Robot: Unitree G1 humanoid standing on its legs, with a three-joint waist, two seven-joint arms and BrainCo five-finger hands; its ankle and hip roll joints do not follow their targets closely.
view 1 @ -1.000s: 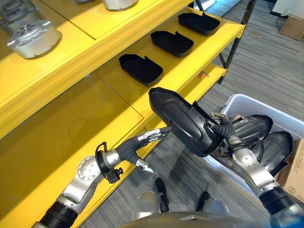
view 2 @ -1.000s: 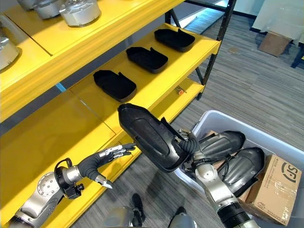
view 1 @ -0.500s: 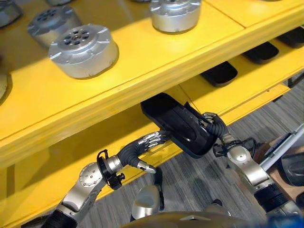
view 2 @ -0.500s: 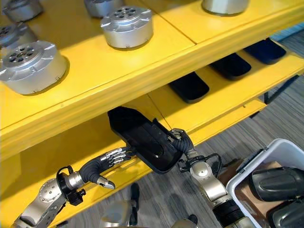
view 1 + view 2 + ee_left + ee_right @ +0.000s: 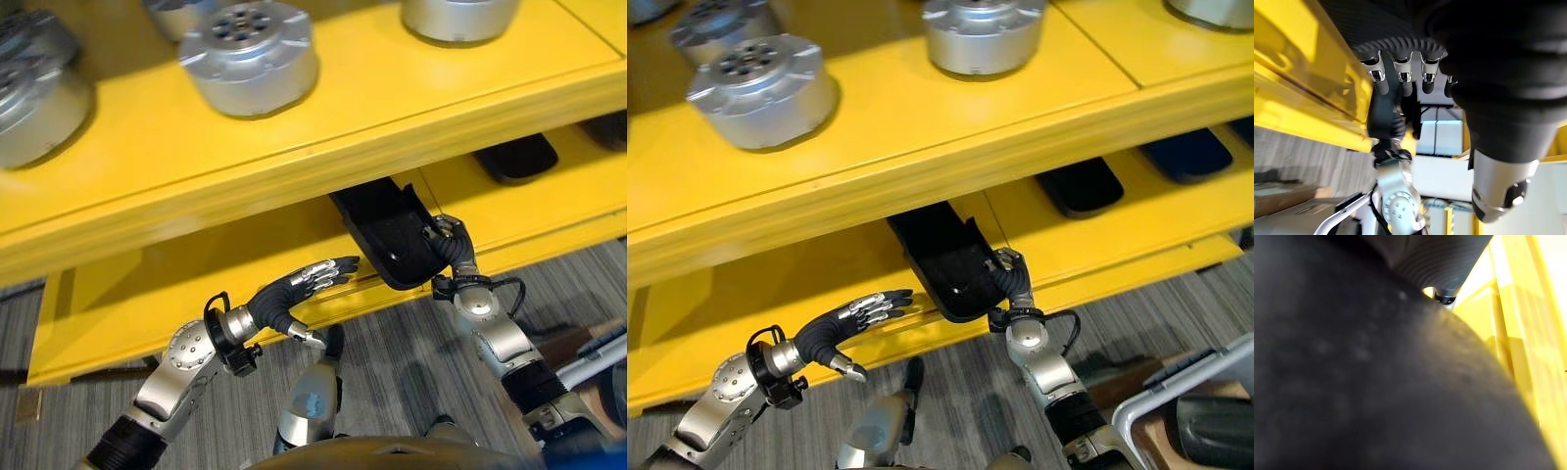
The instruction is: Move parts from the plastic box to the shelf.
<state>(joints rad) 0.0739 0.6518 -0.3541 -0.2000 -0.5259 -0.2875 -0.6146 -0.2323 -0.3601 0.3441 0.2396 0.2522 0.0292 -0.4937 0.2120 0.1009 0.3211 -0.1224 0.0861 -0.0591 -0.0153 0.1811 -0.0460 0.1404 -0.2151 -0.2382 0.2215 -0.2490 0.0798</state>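
Black moulded plastic part (image 5: 389,235), tray-like with a raised rim, lying half under the upper board of the yellow shelf (image 5: 294,137) and half out over the lower board's front edge. Gripped at its near end by the right hand (image 5: 449,247), fingers curled over the rim. Just left of the part and slightly apart from it, the left hand (image 5: 304,286), fingers straight and loosely spread, holding nothing, level with the lower board's front edge. Farther right along the lower board, another black part (image 5: 516,157) lying flat, well apart from the held one. On the upper board above, silver round metal housings (image 5: 249,41) in a row. At the lower right, beyond the shelf, the corner of a grey plastic box (image 5: 1190,392).
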